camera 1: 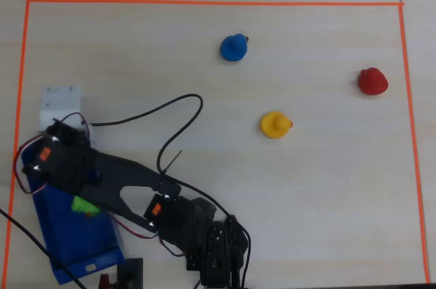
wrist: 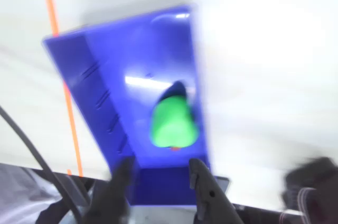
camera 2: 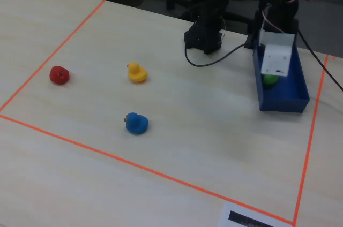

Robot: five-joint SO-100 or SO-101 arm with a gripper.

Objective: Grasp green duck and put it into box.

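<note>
The green duck (wrist: 173,122) lies inside the blue box (wrist: 100,81), toward its right wall in the blurred wrist view. My gripper (wrist: 161,165) hangs over the box's far end with its two dark fingers apart and nothing between them; the duck lies clear of them. In the overhead view the duck (camera 1: 85,205) shows in the box (camera 1: 85,248) at the left edge, partly under the arm (camera 1: 116,180). In the fixed view the duck (camera 2: 269,80) peeks out below the white wrist camera (camera 2: 278,58) in the box (camera 2: 292,96).
A blue duck (camera 1: 234,47), a yellow duck (camera 1: 275,125) and a red duck (camera 1: 372,81) stand on the wooden table inside an orange tape border (camera 1: 204,3). A black cable (camera 1: 184,105) loops across the table near the arm.
</note>
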